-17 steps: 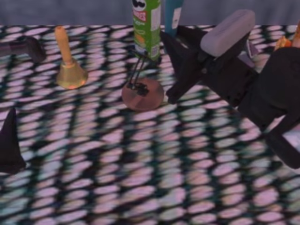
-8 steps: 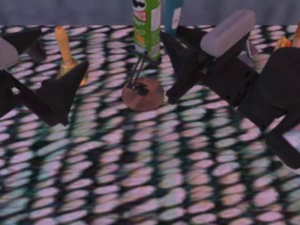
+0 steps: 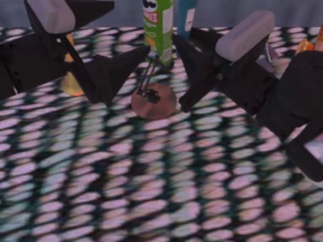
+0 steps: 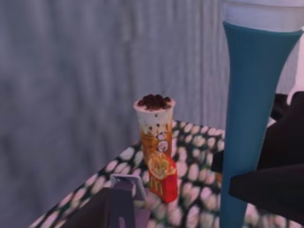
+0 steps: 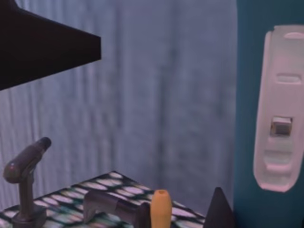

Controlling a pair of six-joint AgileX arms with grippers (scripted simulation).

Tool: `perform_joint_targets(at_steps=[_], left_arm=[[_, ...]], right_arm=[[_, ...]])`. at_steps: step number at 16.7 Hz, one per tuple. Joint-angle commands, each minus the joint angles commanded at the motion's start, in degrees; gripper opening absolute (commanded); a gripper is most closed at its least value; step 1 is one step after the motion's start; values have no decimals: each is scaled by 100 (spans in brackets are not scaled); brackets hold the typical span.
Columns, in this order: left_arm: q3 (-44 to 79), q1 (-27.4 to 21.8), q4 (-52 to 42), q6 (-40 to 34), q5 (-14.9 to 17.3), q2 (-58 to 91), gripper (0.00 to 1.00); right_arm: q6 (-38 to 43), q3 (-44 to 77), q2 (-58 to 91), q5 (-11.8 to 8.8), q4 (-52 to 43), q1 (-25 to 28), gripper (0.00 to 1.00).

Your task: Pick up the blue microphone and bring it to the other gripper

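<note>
The blue microphone [image 3: 185, 17] is held upright in the air, its teal handle with a white patch reaching the top edge of the top view. My right gripper [image 3: 184, 33] is shut on its lower handle, coming in from the right. My left gripper [image 3: 131, 25] is open, its two pointed fingers aimed at the microphone from the left with a gap between. In the left wrist view the microphone [image 4: 247, 118] fills the near side, the right gripper's fingers [image 4: 275, 190] clamped against it. In the right wrist view the handle [image 5: 247, 95] is very close.
A tall green chips can [image 3: 158, 27] stands just left of the microphone, between it and my left gripper. A brown disc with a black wire stand [image 3: 153, 101] lies below it. A golden bell [image 3: 70, 83] is half hidden behind the left arm. A dessert cup [image 4: 154, 123] and fries box [image 4: 164, 178] sit far right.
My left gripper has swung from the table's left edge up and to the right, toward the chips can and microphone. The right gripper and microphone have not moved.
</note>
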Motion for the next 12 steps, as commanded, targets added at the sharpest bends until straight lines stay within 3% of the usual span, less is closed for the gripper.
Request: perform_joint_targets(at_steps=[7,12], left_arm=[[113,-61,49,4,-11,153,100],[910,-676,305,-19,-589,1179,100]], right_arm=[[0,0,0,0,0,0,0],[0,0,0,0,0,0,0]])
